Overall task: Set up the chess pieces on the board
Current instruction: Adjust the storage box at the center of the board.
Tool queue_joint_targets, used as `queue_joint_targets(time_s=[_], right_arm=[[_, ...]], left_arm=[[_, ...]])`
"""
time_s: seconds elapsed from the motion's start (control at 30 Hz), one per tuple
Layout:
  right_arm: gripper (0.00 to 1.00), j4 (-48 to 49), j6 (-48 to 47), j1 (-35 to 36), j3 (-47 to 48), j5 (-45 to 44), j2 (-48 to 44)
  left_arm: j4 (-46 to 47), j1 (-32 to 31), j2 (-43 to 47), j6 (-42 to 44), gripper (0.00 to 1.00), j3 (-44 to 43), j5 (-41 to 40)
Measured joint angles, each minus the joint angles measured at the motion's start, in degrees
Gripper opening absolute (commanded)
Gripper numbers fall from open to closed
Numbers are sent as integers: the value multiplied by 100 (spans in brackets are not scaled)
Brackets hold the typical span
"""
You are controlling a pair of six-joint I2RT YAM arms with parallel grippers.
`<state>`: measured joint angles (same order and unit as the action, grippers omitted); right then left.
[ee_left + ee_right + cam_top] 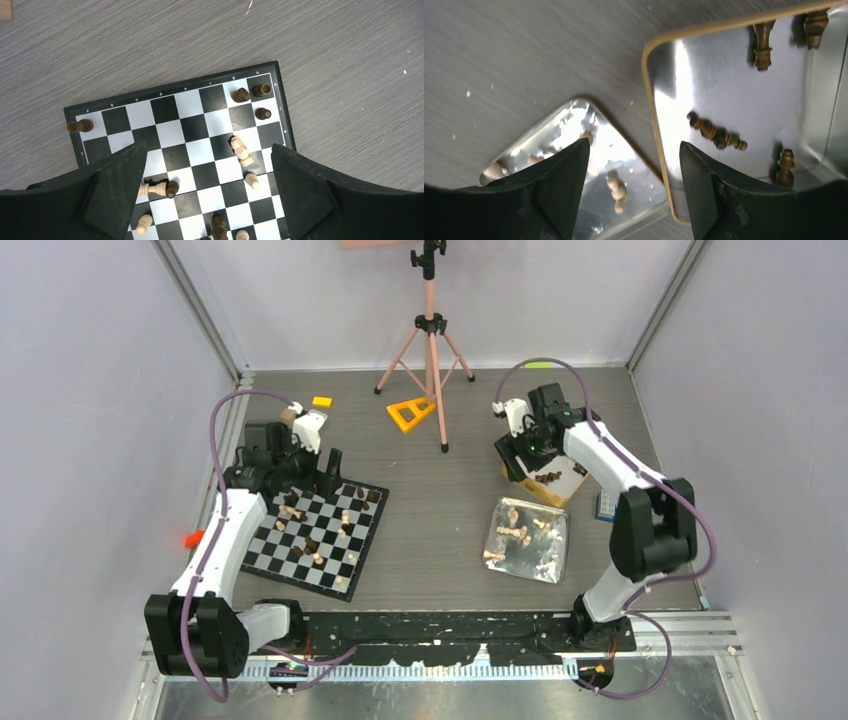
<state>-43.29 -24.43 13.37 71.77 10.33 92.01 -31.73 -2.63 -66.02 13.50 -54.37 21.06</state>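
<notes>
— Where are the chess pieces [242, 94]?
— Several are on the board [192, 127], at the left of the surface [440, 510], some toppled. More lie in the tin [724, 100] and the tray [569, 112].
— Your tools?
— My left tool [208, 150] is wide open and empty above the board. My right tool [634, 150] is parted and empty over the tin's rim.
— Writing?
— Only border marks [234, 78], unreadable.

top: high rear, whole table [440, 510] | left wrist: close above board [190, 127] | right wrist: close above tin [724, 90], tray [574, 120] | all within top

Pale lilac-grey walls [90, 390] box in three sides, with metal posts [200, 310] in the far corners. A pink tripod [430, 340] stands on the grey wood-grain table [440, 520].
</notes>
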Motion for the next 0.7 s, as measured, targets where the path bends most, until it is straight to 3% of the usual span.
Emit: queue_joint_targets(time_s=[0.1,0.23,0.43,0.7], right_arm=[[74,114,323,0,452,24,675],[66,203,494,2,815,9,1360],[42,170,282,144,946,17,1871],[15,-214,-850,643,964,-83,1906]], left_arm=[[72,0,-103,-4,98,-7,2],[153,0,-240,-4,98,-7,4],[170,0,-382,-4,98,-9,2],[149,0,-376,7,98,-98,-4]])
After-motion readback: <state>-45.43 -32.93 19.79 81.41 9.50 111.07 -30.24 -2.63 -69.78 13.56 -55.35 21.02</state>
